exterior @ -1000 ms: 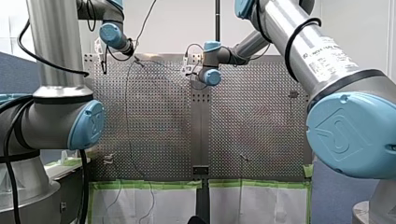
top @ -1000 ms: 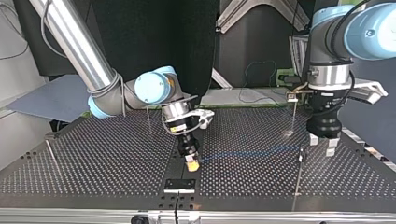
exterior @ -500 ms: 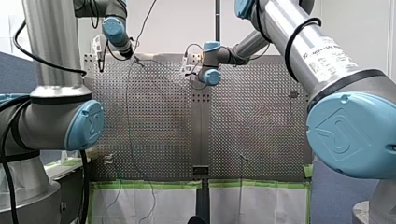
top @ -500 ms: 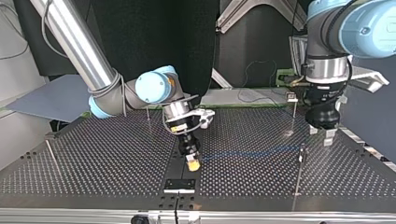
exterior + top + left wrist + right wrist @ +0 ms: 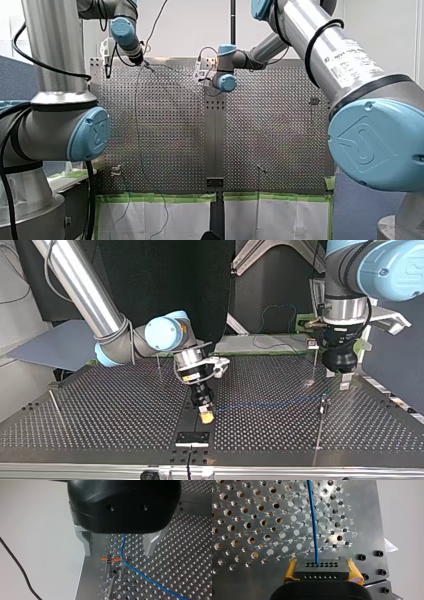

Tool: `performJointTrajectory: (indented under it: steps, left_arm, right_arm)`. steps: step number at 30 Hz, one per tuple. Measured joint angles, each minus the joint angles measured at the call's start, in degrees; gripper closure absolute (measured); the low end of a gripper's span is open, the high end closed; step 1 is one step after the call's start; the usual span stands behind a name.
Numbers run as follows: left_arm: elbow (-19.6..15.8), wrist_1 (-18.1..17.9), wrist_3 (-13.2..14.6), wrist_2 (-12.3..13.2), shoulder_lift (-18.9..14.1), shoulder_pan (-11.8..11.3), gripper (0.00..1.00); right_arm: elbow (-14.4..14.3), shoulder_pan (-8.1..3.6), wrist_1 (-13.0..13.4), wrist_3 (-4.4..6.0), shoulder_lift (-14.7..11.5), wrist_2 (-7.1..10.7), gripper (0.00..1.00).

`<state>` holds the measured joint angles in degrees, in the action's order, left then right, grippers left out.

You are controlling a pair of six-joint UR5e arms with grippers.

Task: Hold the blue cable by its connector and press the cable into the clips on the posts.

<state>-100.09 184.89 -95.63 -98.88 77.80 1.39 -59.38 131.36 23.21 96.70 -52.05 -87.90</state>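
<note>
The thin blue cable (image 5: 265, 404) runs low over the perforated table (image 5: 100, 410) from my right gripper (image 5: 205, 414) to a clip post (image 5: 322, 402). In the right wrist view my right gripper (image 5: 322, 564) is shut with yellow pads on the black connector (image 5: 322, 571), and the cable (image 5: 313, 525) leads away ahead of it. My left gripper (image 5: 337, 380) hangs open above and just behind that post. In the left wrist view the cable (image 5: 122, 545) passes between my left gripper's (image 5: 119, 553) spread metal fingers without touching them and lies in the orange-marked clip (image 5: 115, 560).
More thin posts stand on the table at the back (image 5: 315, 357), at mid-left (image 5: 158, 365) and at the far left (image 5: 52, 402). A black bracket (image 5: 192, 437) sits at the near edge below my right gripper. A dark wire (image 5: 17, 565) hangs beyond the table's edge.
My left gripper has risen from beside the clip post and drifted toward the back of the table, still open. My right gripper and the connector have stayed put.
</note>
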Motion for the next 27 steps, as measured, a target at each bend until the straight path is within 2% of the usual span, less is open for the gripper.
performJointTrajectory:
  steps: [20, 23, 27]
  left_arm:
    - [-0.08, 0.02, -0.16, -1.05, 0.05, 1.18, 0.0]
    - [-0.07, -0.09, -0.08, -0.67, 0.01, 1.46, 0.0]
    - [-0.06, -0.96, -0.12, 1.04, -0.25, 2.12, 0.0]
  right_arm:
    - [0.0, 0.07, -0.28, 0.0, 0.04, 0.0, 1.0]
    - [0.0, 0.16, -0.44, 0.0, 0.04, 0.0, 1.0]
    - [0.0, 0.45, -0.85, -0.15, 0.02, 0.0, 1.0]
